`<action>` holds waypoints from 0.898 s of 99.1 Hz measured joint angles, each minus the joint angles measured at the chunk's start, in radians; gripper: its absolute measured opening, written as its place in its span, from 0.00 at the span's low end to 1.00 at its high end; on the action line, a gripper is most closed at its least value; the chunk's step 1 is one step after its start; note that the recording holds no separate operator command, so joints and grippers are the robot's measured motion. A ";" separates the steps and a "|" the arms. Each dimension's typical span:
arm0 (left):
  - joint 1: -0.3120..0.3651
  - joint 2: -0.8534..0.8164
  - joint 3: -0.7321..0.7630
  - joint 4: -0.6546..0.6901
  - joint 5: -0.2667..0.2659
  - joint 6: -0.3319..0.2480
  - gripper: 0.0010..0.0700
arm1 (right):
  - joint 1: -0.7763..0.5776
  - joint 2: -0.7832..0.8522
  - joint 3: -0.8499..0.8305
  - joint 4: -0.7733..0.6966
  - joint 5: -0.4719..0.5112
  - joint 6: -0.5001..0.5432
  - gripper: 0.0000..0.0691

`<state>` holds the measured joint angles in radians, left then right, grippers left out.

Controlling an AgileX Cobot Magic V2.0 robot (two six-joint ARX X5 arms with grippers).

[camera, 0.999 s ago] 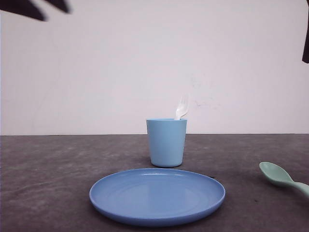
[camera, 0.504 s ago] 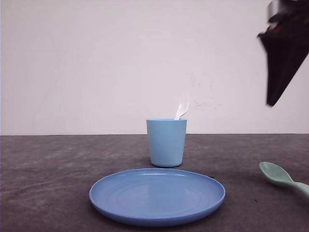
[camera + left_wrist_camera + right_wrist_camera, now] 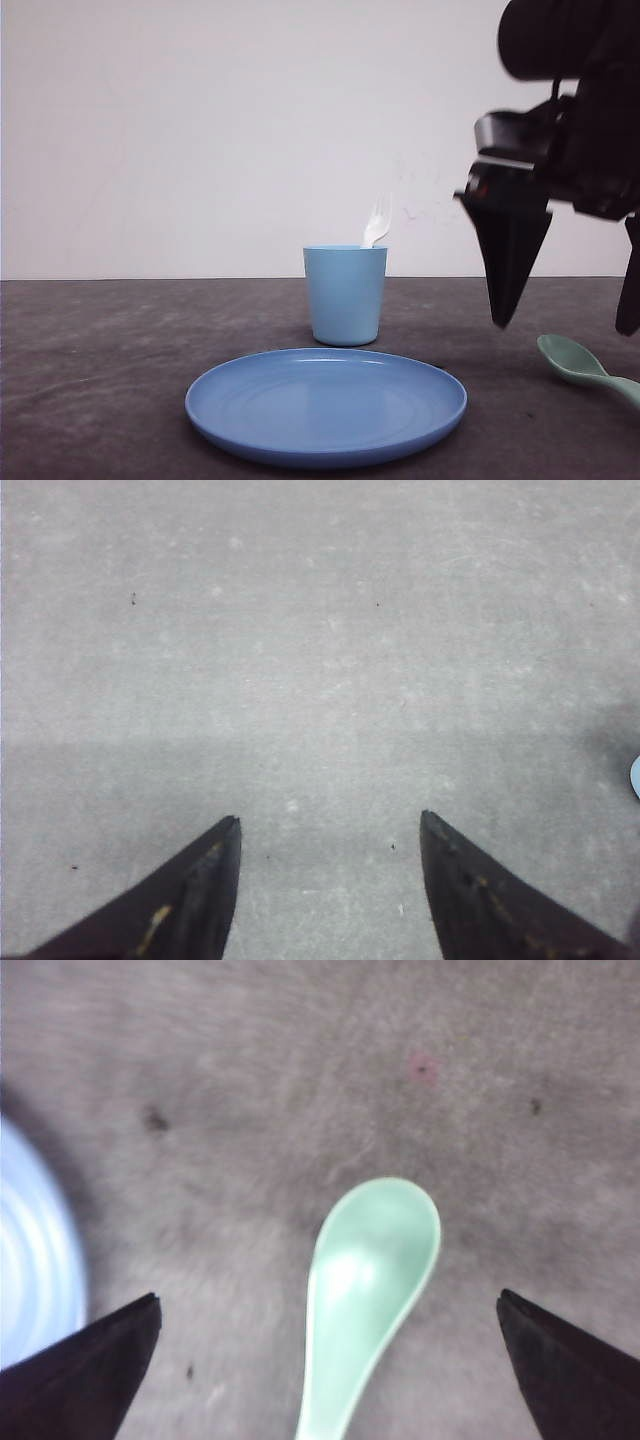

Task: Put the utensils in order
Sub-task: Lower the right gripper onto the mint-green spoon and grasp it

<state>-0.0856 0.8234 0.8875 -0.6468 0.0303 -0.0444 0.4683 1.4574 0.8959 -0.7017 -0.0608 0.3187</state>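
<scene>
A white fork (image 3: pixel 377 221) stands in the light blue cup (image 3: pixel 345 295), tines up above the rim. The mint-green spoon (image 3: pixel 582 367) (image 3: pixel 365 1290) lies flat on the dark table at the right. My right gripper (image 3: pixel 565 325) (image 3: pixel 328 1302) hangs open just above the spoon, with one finger on each side of its bowl and touching nothing. My left gripper (image 3: pixel 330 822) is open over bare table with nothing between its fingers.
A round blue plate (image 3: pixel 325 405) lies in front of the cup; its rim (image 3: pixel 35 1260) shows beside the right gripper's finger. A white wall backs the grey table (image 3: pixel 120 360).
The right arm has come down from the upper right corner to hang just above the spoon. The dark arm part at the upper left has left the front view. Cup, fork, plate and spoon have not moved.
</scene>
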 joint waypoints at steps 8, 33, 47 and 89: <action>0.000 0.000 0.000 0.000 0.000 0.000 0.48 | 0.011 0.031 0.000 0.017 0.021 0.012 0.98; 0.000 0.000 0.000 0.000 0.000 0.000 0.48 | 0.021 0.100 0.000 0.047 0.061 0.047 0.95; 0.000 0.000 0.000 0.000 0.000 0.000 0.48 | 0.021 0.103 0.000 0.056 0.062 0.053 0.69; 0.000 0.000 0.000 0.000 0.000 0.000 0.48 | 0.022 0.103 0.000 0.061 0.062 0.053 0.46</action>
<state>-0.0856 0.8234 0.8875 -0.6464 0.0307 -0.0448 0.4900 1.5604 0.8959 -0.6411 0.0013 0.3717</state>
